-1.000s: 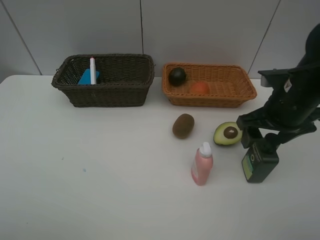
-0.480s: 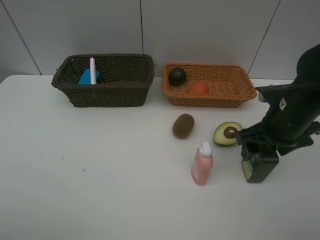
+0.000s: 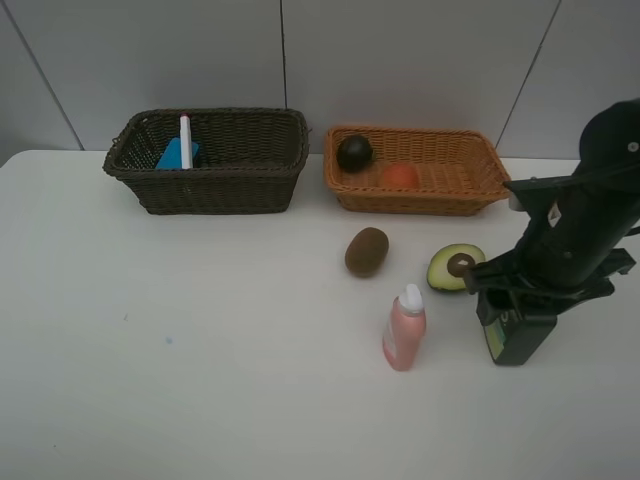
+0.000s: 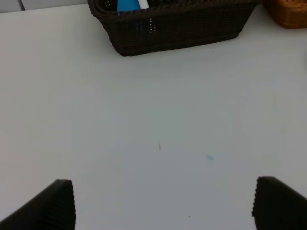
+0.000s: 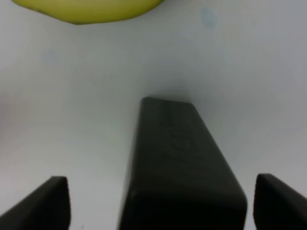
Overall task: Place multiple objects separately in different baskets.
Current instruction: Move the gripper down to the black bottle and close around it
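Note:
The dark green bottle [image 3: 517,338] stands on the table at the right, and my right gripper [image 3: 518,298] is low over its top. In the right wrist view the bottle [image 5: 180,158] sits between the wide-open fingers [image 5: 50,201], untouched; my right gripper [image 5: 163,203] holds nothing. The pink bottle [image 3: 404,328], brown kiwi [image 3: 366,251] and halved avocado [image 3: 455,267] stand on the table. The dark brown basket [image 3: 210,172] holds the blue eraser [image 3: 173,154] and white marker [image 3: 185,140]. The orange basket [image 3: 420,200] holds the mangosteen [image 3: 354,152] and orange bun [image 3: 400,176]. My left gripper [image 4: 165,206] is open and empty.
The white table [image 3: 200,330] runs back to a grey wall behind the baskets. In the left wrist view the dark basket [image 4: 177,24] lies ahead of the gripper, with a corner of the orange basket [image 4: 288,12] beside it. The avocado's edge [image 5: 86,9] shows beyond the green bottle.
My right arm has come down and slightly left, bringing its open gripper lower around the top of the dark green bottle. Nothing else moved.

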Controlling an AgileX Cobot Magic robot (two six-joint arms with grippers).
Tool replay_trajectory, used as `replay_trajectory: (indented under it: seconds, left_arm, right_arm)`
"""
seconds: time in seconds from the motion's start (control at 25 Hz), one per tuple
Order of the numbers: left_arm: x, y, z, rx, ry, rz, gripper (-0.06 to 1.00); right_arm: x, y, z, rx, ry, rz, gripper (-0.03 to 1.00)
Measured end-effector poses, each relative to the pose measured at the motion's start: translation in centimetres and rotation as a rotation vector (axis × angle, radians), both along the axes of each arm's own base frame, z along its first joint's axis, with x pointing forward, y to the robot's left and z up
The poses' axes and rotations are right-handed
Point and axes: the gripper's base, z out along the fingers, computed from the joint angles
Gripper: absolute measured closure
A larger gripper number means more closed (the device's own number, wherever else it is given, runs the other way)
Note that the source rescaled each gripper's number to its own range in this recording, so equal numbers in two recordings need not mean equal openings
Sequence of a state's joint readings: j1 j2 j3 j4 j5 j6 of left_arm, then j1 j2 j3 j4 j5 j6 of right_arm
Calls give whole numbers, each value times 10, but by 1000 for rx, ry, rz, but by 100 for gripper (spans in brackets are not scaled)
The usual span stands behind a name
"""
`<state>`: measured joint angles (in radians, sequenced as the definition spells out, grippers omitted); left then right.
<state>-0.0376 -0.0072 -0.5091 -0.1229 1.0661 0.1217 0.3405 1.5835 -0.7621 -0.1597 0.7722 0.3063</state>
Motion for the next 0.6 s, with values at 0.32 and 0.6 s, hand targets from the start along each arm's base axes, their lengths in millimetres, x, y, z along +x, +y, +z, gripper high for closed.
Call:
replay_trajectory:
  seconds: [0.32,0.6]
  left_arm:
    - [0,0,0,0,0,0,4]
    - [0,0,0,0,0,0,4]
  right_arm:
    - [-1,-1,0,-7,18,-4,84]
    - [-6,-3,8,-26,48,-12,84]
